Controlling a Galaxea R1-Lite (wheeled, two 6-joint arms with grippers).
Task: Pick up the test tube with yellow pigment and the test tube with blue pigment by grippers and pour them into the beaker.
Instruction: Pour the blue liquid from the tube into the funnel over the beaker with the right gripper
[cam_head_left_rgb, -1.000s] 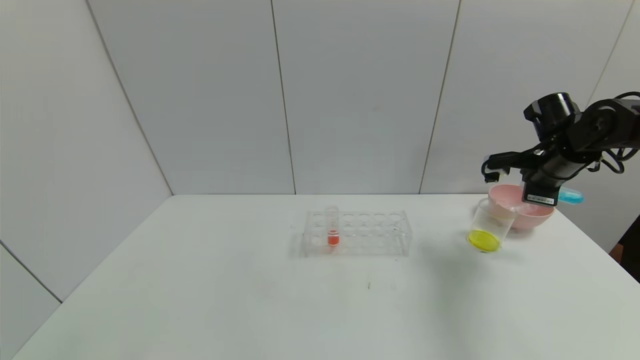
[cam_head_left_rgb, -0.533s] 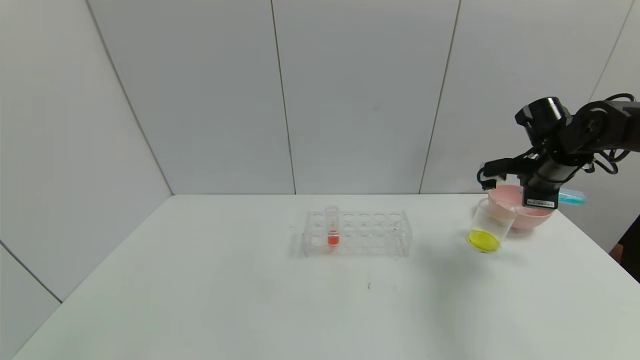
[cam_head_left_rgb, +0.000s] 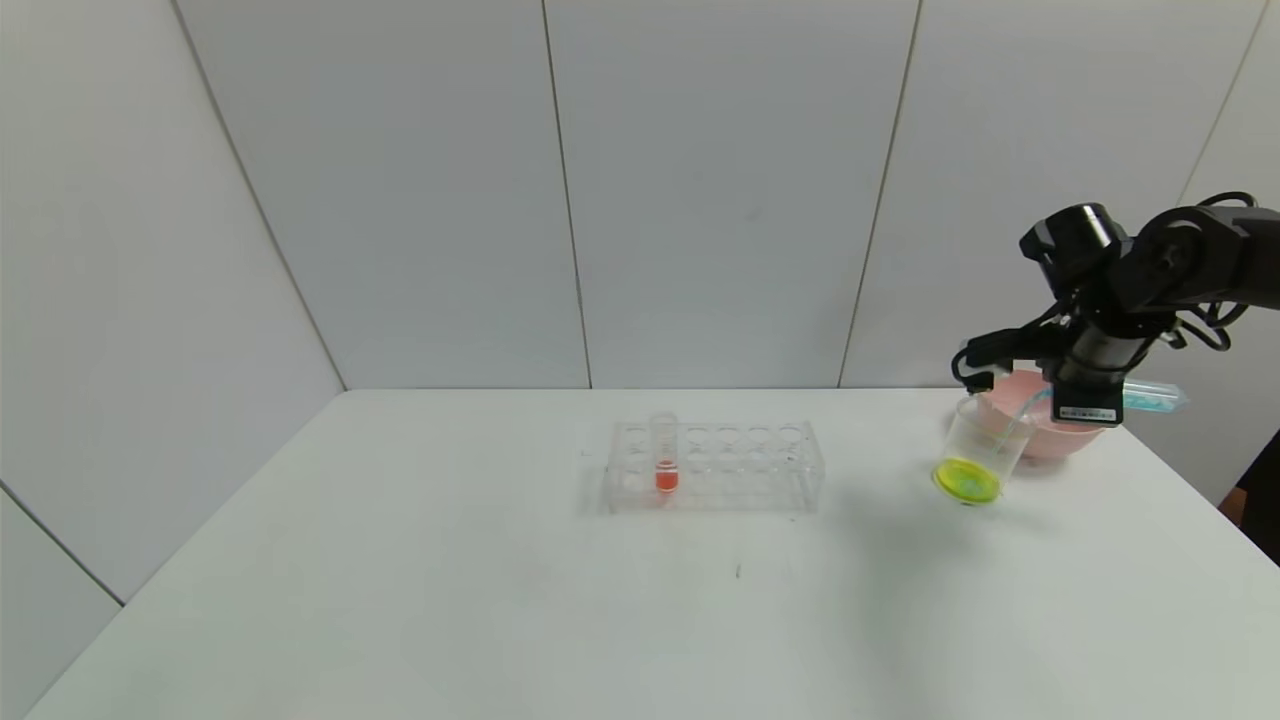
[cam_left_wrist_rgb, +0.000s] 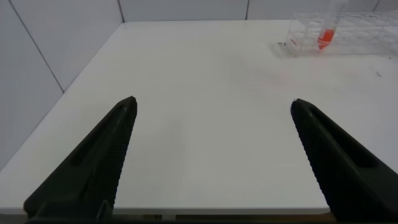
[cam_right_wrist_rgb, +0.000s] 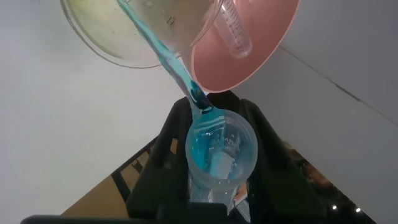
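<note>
Blue tube (cam_head_left_rgb: 1150, 401) tipped further, pouring into beaker (cam_head_left_rgb: 978, 452) beside pink bowl (cam_head_left_rgb: 1040, 440).

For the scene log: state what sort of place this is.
Probably a mock chemistry-lab bench: a clear tube rack with one orange-red tube, a beaker receiving blue liquid, on a plain white table with bare panel walls.

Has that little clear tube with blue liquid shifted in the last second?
Yes. The slim clear tube of blue liquid, in the right pincer, has tipped flatter beside the pink bowl, and blue now streams into the clear beaker.
</note>
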